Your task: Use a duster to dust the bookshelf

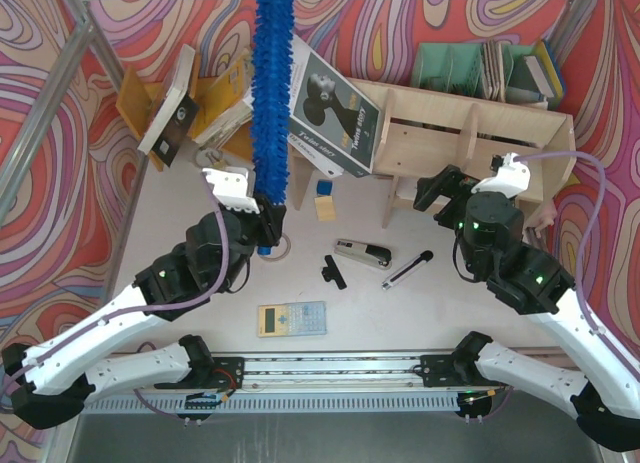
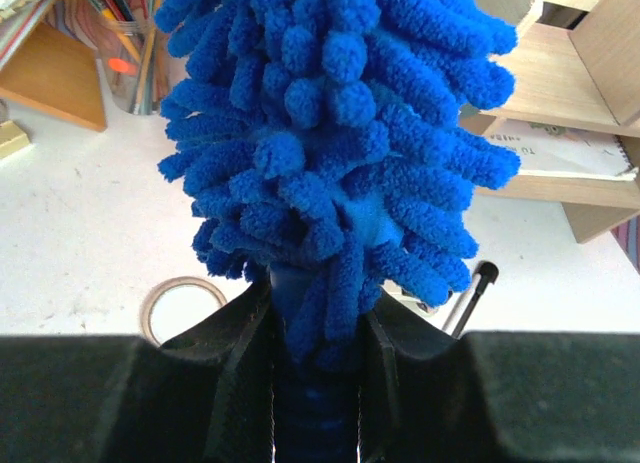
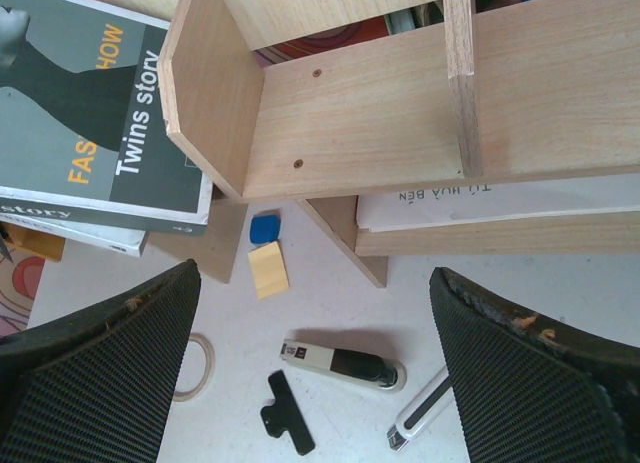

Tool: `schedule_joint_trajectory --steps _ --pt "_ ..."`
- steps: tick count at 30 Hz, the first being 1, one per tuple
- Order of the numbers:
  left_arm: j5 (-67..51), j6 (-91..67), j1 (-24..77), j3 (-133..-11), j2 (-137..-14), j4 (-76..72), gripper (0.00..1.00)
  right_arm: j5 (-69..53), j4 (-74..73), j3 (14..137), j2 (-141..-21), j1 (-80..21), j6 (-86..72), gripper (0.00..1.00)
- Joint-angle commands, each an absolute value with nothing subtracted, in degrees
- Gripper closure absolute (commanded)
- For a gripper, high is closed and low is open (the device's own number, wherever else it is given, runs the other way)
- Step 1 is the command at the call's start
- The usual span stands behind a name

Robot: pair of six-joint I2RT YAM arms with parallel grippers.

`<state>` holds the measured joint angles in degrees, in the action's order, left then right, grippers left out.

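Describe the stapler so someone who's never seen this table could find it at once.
Start at the pale plywood bookshelf at the back right. On the table before it lies the stapler, between a black clip and a box cutter; it alone is chunky, cream and black.

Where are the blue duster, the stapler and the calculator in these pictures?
duster [image 1: 272,103]: top external view, the middle of its fluffy blue head.
stapler [image 1: 362,254]: top external view, the middle of its body.
calculator [image 1: 291,319]: top external view, the centre of its face.
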<state>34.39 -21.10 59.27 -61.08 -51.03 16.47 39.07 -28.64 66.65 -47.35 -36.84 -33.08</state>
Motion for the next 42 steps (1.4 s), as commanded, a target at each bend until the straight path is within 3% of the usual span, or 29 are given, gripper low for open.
schedule_joint_trajectory --steps 1,23,37,42 --pt "38.3 -18.9 59.3 -60.2 -50.3 11.2 1.00 39.1 -29.4 67.0 -47.4 -36.9 -33.8 0.15" --pt "37.1 -20.7 55.2 -71.7 -65.0 14.4 1.00 39.0 -30.1 66.9 -47.4 -36.9 -33.9 0.15" --pt "34.4 -22.0 54.1 -74.3 -62.6 18.6 1.00 39.3 -29.7 65.7 -47.1 -36.9 -34.0 0.15" --pt "36.3 -18.2 58.0 -72.8 -60.3 15.6 1.00 39.1 -29.6 65.5 -47.2 -36.9 -34.3 0.15"
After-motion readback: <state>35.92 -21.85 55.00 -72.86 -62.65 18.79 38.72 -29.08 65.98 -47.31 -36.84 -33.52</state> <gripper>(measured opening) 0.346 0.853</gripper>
